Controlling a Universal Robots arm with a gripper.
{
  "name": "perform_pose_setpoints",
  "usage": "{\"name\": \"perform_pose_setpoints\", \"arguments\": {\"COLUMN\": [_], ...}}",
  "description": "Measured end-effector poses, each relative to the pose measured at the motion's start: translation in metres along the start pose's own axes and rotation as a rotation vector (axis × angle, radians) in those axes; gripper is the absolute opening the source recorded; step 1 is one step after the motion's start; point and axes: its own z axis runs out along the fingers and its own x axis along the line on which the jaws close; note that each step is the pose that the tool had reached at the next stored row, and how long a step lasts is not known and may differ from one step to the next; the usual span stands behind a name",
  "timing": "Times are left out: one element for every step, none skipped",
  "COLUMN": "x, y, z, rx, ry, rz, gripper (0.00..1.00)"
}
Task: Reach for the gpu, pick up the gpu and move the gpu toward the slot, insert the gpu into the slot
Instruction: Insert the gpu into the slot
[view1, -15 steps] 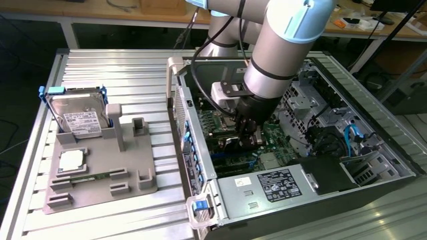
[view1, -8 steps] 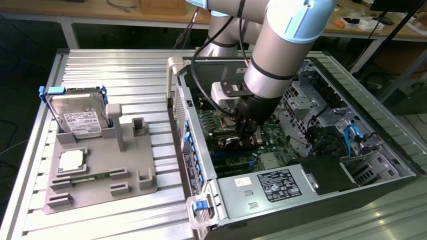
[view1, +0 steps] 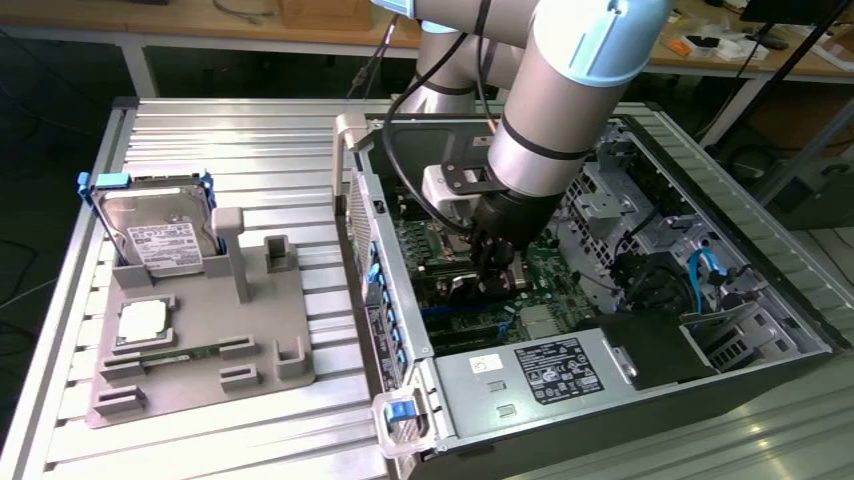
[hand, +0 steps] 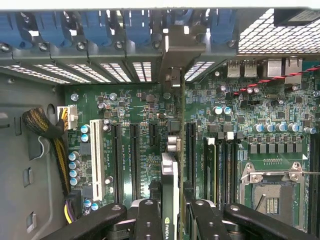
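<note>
inside the open computer case, the end effector pinched the gpu (held edge-on). the card stood over the green motherboard, between its long dark slots.

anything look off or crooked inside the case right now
Nothing stands out. The gripper holds the gpu edge-on over the motherboard, and the card runs parallel to the long black slots rather than skewed. In the exterior view the hard drive stands upright in its grey holder outside the case.

"NVIDIA" logo readable on gpu top edge; other labels illegible
</note>
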Motion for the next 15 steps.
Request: {"name": "perform_pose_setpoints", "arguments": {"x": [-0.0001,-0.0001,-0.0001,-0.0001,-0.0001,-0.0001,-0.0001,-0.0001,-0.0001,-0.0001,-0.0001,-0.0001,-0.0001,-0.0001,-0.0001], "y": [0.0000,0.0000,0.0000,0.0000,0.0000,0.0000,0.0000,-0.0001,0.0000,0.0000,0.0000,0.0000,0.0000,0.0000,0.0000], "z": [0.0001,0.0001,0.0000,0.0000,0.0000,0.0000,0.0000,0.0000,0.0000,0.0000,0.0001,0.0003,0.0006,0.0010,0.0015], "rx": [0.0000,-0.0001,-0.0002,-0.0003,-0.0004,-0.0003,-0.0003,-0.0004,-0.0003,-0.0004,-0.0004,-0.0005,-0.0005,-0.0004,-0.0004], "ry": [-0.0001,0.0000,0.0001,0.0001,0.0003,0.0003,0.0002,0.0002,0.0002,0.0003,0.0004,0.0005,0.0004,0.0002,0.0003], "rz": [-0.005,-0.011,-0.015,-0.018,-0.018,-0.018,-0.018,-0.018,-0.018,-0.018,-0.018,-0.018,-0.018,-0.018,-0.018], "gripper": [0.27,0.27,0.27,0.27,0.27,0.27,0.27,0.27,0.27,0.27,0.27,0.27,0.27,0.27,0.27]}}
